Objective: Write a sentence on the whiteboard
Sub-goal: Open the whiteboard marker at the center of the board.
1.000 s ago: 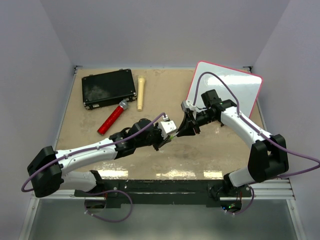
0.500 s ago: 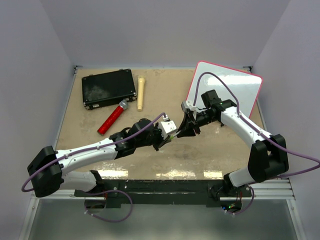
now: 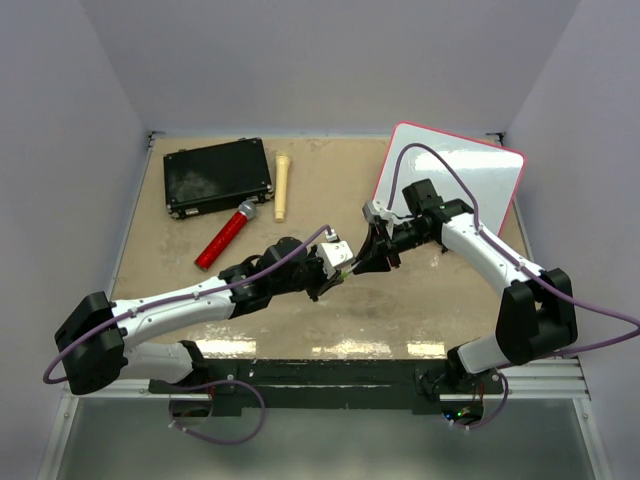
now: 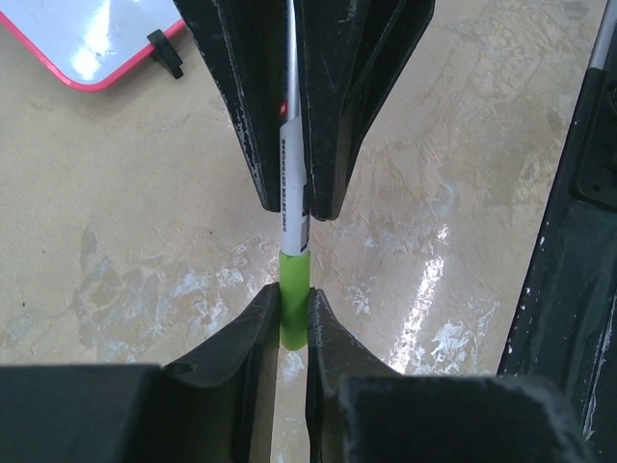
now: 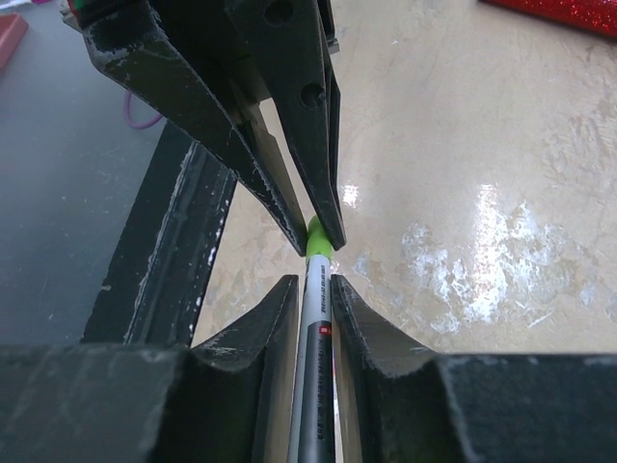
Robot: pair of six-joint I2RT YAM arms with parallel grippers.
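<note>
Bench [image 3: 330,300]: tan and glossy, with pale scuffed patches and streaks of glare toward the lower edge of the overhead view.
Black case [image 3: 218,176]: flat and rectangular, upper left of the frame, slightly askew.
Beige stick [image 3: 282,187]: just right of the case, lying lengthways up and down the frame.
Red tube [image 3: 224,238]: below the case and lying diagonally, its grey end up-right near the case's lower right corner.
Whiteboard [image 3: 480,165]: upper right, white face with a red-pink rim and rounded corners, turned askew, its lower part hidden.

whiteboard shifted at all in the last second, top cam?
No. The whiteboard is where it was: its far corner sits just as close to the back edge of the table, and its tilt is unchanged.
</note>
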